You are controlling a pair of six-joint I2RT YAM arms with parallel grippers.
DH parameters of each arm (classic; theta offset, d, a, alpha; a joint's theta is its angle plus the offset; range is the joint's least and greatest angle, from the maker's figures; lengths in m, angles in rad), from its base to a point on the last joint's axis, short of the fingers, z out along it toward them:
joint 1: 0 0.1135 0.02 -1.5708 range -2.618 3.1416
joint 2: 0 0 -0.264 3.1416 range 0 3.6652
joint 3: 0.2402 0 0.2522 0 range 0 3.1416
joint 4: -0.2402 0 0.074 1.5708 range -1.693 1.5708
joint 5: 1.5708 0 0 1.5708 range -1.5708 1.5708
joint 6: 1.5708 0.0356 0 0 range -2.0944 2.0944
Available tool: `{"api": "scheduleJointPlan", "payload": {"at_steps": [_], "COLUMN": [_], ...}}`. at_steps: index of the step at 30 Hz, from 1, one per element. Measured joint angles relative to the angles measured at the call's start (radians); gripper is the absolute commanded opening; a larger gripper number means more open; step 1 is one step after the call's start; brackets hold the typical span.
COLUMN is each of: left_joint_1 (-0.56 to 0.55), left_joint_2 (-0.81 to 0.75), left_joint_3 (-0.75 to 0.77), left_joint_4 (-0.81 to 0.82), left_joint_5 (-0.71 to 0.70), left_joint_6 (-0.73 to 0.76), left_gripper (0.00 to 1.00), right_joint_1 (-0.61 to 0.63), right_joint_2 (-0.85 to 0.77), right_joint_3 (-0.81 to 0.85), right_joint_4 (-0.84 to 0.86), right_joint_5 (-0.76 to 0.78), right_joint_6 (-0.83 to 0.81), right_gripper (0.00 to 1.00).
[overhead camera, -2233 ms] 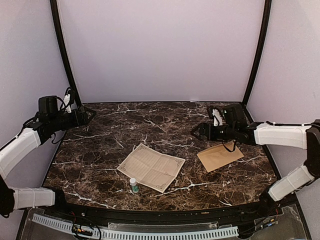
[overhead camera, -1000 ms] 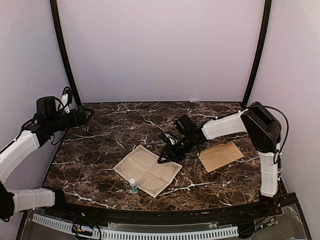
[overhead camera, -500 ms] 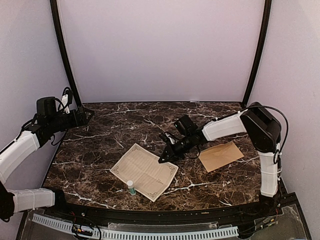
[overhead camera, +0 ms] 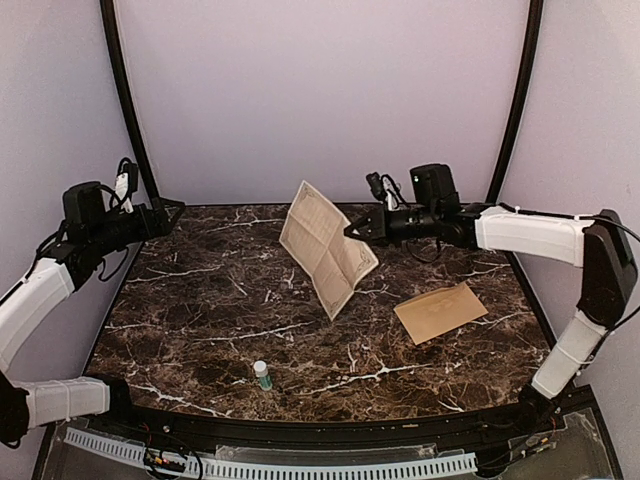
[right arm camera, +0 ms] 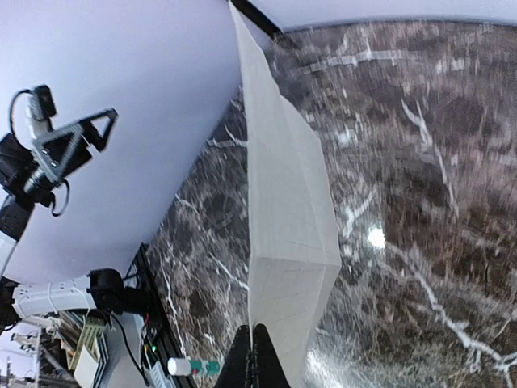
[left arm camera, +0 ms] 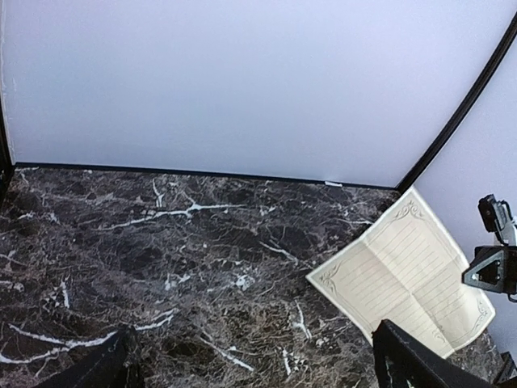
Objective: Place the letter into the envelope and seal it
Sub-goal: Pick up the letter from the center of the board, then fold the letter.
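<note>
Right hand (overhead camera: pixel 352 232) is clenched on one edge of the cream, ornate-bordered, lined paper letter (overhead camera: pixel 325 245). The sheet is up off the dark brown marble counter (overhead camera: pixel 200 300), hanging creased along its fold lines toward the back middle. From the right wrist the pinch is at the sheet's near edge (right arm camera: pixel 287 218). Plain tan-brown kraft envelope (overhead camera: pixel 440 312) lies flat on the counter, right side, below my right arm and well apart from the letter. Left hand (overhead camera: pixel 165 215) is released, jaws wide, holding nothing, hovering at the back left corner. Small white bottle with green band (overhead camera: pixel 262 374) stands upright near the front edge.
</note>
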Motion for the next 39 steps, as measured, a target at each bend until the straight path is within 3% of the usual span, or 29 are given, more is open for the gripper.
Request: {"api": "scheduleJointPlan", "payload": {"at_steps": [10, 17, 25, 32, 39], "left_joint_1": [-0.013, -0.095, -0.249, -0.312, -0.365], "left_joint_2": [-0.01, -0.043, 0.096, 0.205, 0.254], "left_joint_3": [0.011, -0.018, -0.027, -0.027, -0.027], "left_joint_4": [0.19, 0.325, 0.553, 0.757, 0.839], "left_joint_5": [0.102, 0.192, 0.326, 0.412, 0.441], "left_joint_6": [-0.161, -0.269, -0.391, -0.5, -0.542], "left_gripper": [0.99, 0.99, 0.99, 0.99, 0.96], "right_joint_1": [0.002, 0.031, 0.089, 0.126, 0.128], "right_joint_2": [-0.227, -0.265, -0.215, -0.203, -0.194], "right_joint_3": [-0.084, -0.124, -0.105, -0.087, -0.069], "right_joint_4": [0.372, 0.595, 0.74, 0.811, 0.869], "right_joint_5": [0.07, 0.047, -0.043, -0.081, -0.089], "right_joint_6": [0.035, 0.047, 0.069, 0.078, 0.098], "right_gripper": [0.0, 0.0, 0.0, 0.0, 0.0]}}
